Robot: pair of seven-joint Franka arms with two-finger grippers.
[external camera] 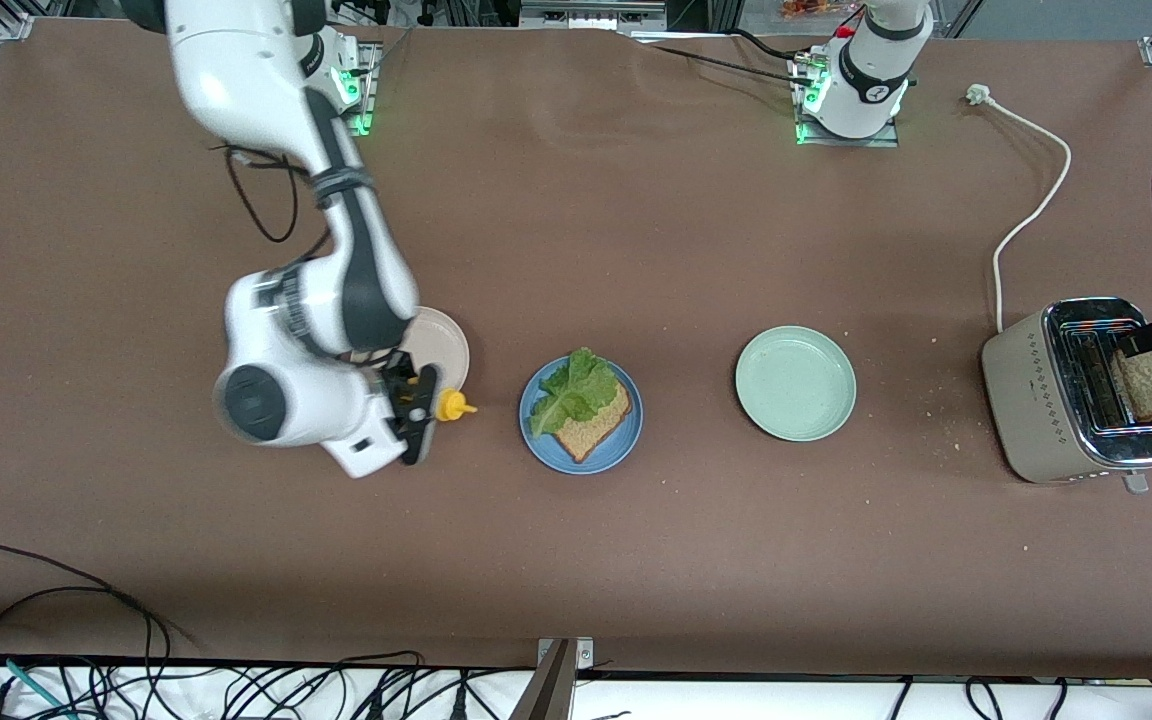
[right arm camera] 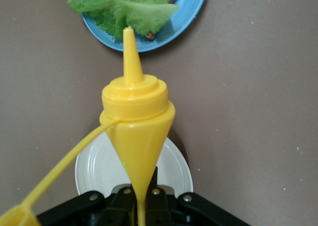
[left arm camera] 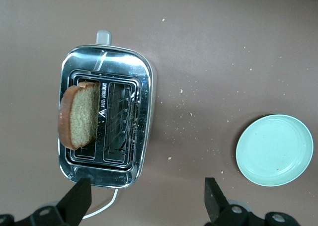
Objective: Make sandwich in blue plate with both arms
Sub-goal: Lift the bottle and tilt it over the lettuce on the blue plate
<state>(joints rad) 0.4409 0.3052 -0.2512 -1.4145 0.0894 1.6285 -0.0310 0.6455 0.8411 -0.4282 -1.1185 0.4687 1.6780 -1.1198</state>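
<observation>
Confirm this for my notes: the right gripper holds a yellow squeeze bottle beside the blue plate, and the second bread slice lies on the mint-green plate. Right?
Not quite. The mint-green plate holds no bread; the second bread slice stands in the toaster, as the left wrist view shows. The right gripper does hold the yellow squeeze bottle beside the blue plate.

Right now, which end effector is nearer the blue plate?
Right. The right end effector, shut on the yellow squeeze bottle, is beside the blue plate toward the right arm's end. The left end effector is open over the toaster.
</observation>
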